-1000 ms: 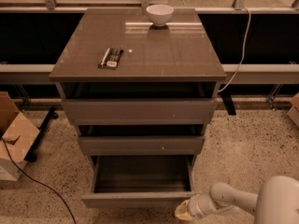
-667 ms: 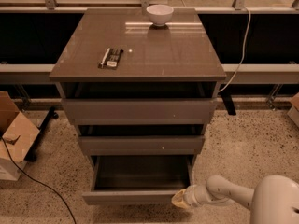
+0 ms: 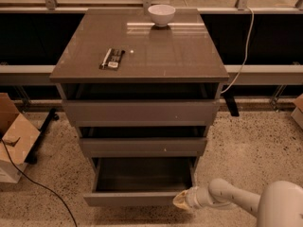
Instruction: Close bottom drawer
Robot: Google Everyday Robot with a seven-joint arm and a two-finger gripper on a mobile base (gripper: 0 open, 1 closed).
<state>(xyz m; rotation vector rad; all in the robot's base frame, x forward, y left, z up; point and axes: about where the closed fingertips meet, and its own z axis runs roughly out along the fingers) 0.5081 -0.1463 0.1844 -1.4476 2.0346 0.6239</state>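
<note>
The bottom drawer [image 3: 132, 198] of the grey-brown cabinet [image 3: 142, 112] stands pulled out, and its flat taupe front and grey tray [image 3: 142, 174] show. The two upper drawers are also slightly out. My gripper [image 3: 182, 200] is low at the right end of the bottom drawer's front, at or touching its corner. The white arm [image 3: 227, 197] reaches in from the lower right.
A white bowl [image 3: 161, 14] and a small dark packet [image 3: 112, 58] lie on the cabinet top. A cardboard box [image 3: 14, 136] and a black cable [image 3: 33, 181] are on the floor at the left. A white cable [image 3: 244, 41] hangs at the right.
My gripper has moved toward the cabinet and slightly left along the floor level to the right corner of the bottom drawer's front. The drawer stands about as far out as before.
</note>
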